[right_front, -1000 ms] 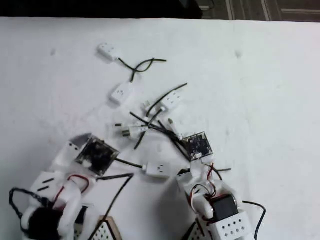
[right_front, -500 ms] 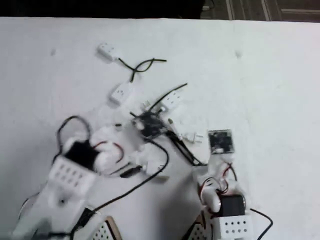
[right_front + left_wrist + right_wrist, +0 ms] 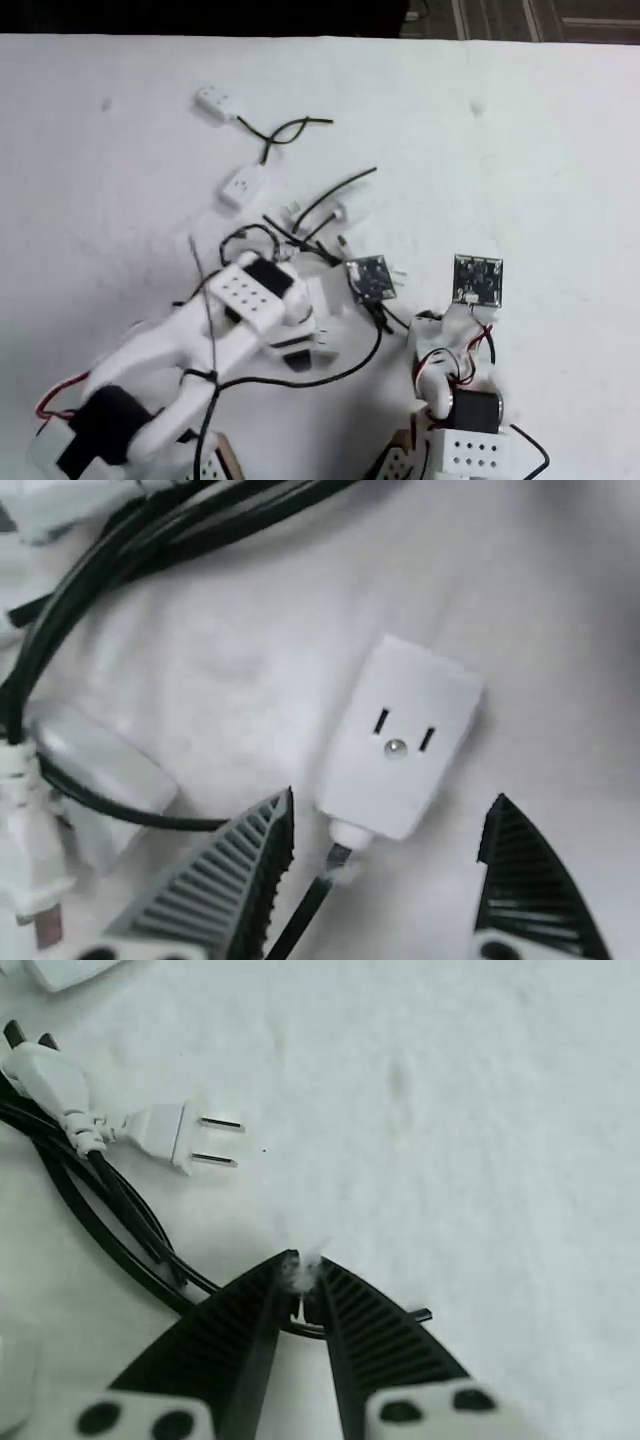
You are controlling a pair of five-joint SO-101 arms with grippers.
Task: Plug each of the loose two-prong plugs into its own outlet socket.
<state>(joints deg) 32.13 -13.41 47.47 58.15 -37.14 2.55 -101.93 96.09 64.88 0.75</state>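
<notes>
At near table (image 3: 520,150) edge: left gripper (image 3: 390,802) spread around a socket (image 3: 400,740), right gripper (image 3: 300,1268) pinched together, holding nothing.
Socket lies face up between the left jaws. Loose plug (image 3: 165,1130) lies just beyond the right tips, beside black cords (image 3: 110,1210). Farther back: second socket (image 3: 242,185), then third socket (image 3: 215,103).

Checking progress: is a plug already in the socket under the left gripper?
No, both slots of the socket are empty, with nothing plugged in.

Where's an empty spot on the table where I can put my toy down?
Right of the right gripper, the table is bare. The far-left part, left of the farthest socket, is bare too. The middle is crowded with black cords, plugs and the left arm.
</notes>
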